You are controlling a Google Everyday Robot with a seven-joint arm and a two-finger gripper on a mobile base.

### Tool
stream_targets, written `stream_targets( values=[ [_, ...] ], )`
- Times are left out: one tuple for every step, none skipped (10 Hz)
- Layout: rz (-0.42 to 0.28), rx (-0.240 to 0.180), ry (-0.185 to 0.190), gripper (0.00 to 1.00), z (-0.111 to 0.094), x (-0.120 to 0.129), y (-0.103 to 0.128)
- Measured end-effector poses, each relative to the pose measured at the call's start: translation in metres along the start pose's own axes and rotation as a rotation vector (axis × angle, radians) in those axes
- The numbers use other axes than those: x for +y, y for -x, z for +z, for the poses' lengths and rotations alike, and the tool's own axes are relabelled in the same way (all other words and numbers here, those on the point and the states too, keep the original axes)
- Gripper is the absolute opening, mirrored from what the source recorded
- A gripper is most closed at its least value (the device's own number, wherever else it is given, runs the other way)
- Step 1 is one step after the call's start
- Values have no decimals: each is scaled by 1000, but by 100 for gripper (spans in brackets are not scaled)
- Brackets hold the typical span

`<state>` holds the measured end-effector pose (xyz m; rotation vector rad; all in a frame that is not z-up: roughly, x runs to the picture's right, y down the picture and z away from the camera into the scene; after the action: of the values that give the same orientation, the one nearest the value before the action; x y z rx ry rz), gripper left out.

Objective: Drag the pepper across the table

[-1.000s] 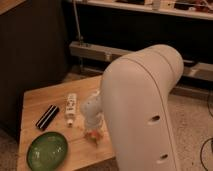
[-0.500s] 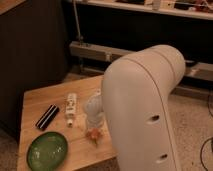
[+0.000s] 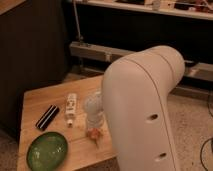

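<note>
One arm only, so no choosing between sides. Nearest, met the big white arm [image 3: 140, 110] across the right of the view. Noted the green plate [image 3: 47, 150] at the near left corner of the table [image 3: 37, 100]. Next out, found the pepper [image 3: 93, 134] near the front edge, a small orange-red shape at 6 o'clock from the gripper [image 3: 93, 125], touching it or just beneath. Could not tell the pepper's long axis, half hidden as it was, but the gripper was open, not clamped on it. Judged that a drag would call for steady downward contact. Farther back, saw a black block [image 3: 47, 117] at 9 o'clock of the gripper and a white tube [image 3: 71, 107] at 10 o'clock, both apart from it.
</note>
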<state>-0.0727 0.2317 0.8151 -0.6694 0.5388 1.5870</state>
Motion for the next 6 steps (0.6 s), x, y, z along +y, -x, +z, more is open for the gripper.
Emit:
stream_targets(
  values=[
    [-1, 1, 7, 78, -1, -1, 1],
    [0, 2, 30, 80, -4, -3, 1],
    [-1, 1, 57, 80, -7, -4, 3],
    [-2, 0, 103, 80, -11, -3, 4],
    [2, -2, 146, 80, -15, -7, 6],
    [3, 0, 167, 80, -18, -8, 7]
  ],
)
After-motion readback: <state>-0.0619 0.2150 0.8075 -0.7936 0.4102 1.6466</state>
